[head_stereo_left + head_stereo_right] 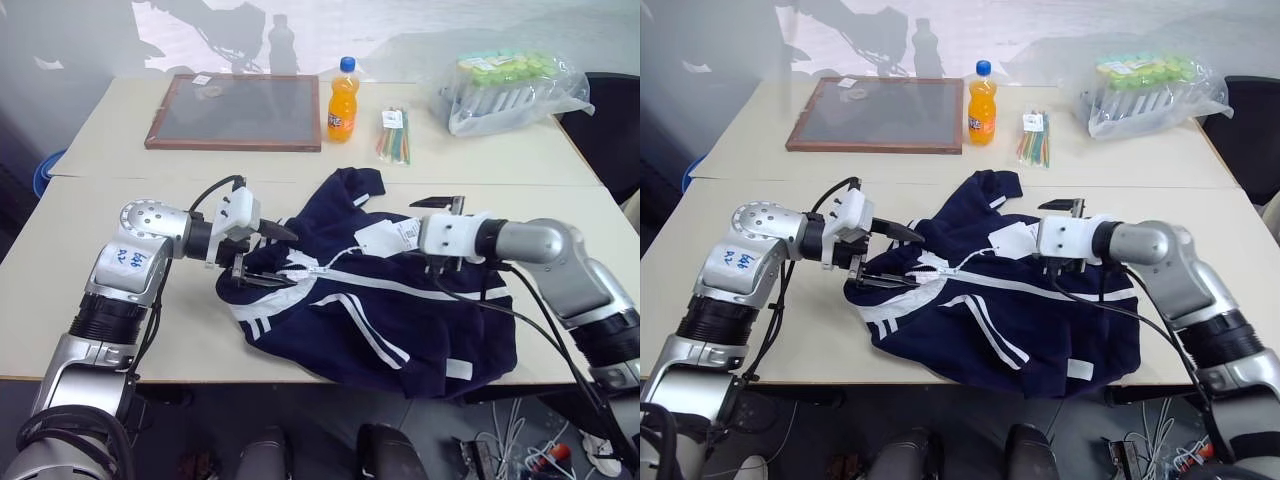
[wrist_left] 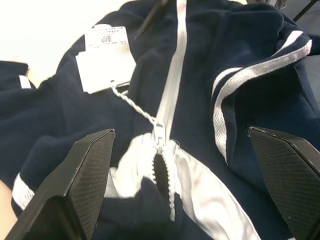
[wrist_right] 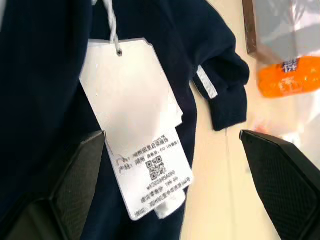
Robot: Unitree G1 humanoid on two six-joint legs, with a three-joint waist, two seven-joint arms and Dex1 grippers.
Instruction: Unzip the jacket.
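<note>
Over the table (image 1: 120,300) where the jacket (image 1: 380,320) is lying crumpled, the left gripper (image 1: 262,257) is reaching rightward at the collar while the right gripper (image 1: 437,232) is pointing left above the paper tags (image 1: 390,238), both spread wide and holding nothing.

Paper tag (image 3: 137,145): QR code, small print unreadable.

Bright even light, soft shadows, sharp focus
</note>
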